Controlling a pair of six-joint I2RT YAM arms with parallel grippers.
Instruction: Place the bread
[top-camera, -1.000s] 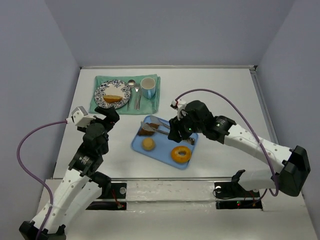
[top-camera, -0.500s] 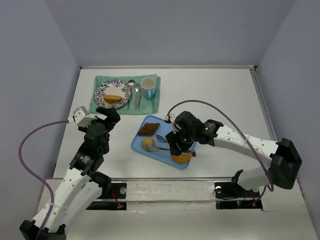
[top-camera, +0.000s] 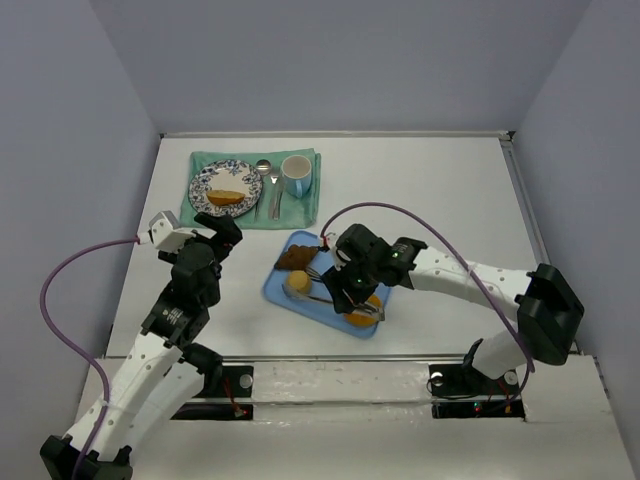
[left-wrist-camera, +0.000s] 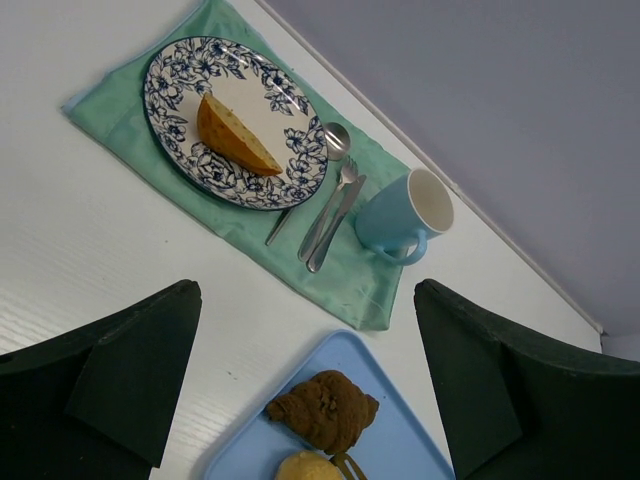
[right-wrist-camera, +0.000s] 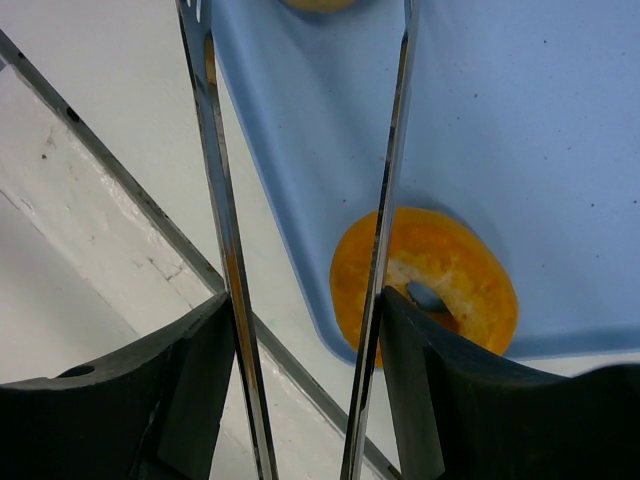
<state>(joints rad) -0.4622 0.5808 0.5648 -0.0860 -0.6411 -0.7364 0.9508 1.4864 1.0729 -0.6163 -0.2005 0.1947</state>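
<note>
At centre frame, the round tan bun (top-camera: 297, 287) is light and soft; the right pincer (right-wrist-camera: 305, 320), clamped on metal tongs (right-wrist-camera: 388, 180), should pinch its sides gently.

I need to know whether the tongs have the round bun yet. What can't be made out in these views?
- Left wrist view: the bottom edge cuts off most of the round bun.
- Right wrist view: the tongs run past the top edge, tips unseen; only a sliver of the bun shows.
- Top view: the tongs' ends show on either side of the bun, but any grip is unclear; the right gripper hides part of the donut.
</note>
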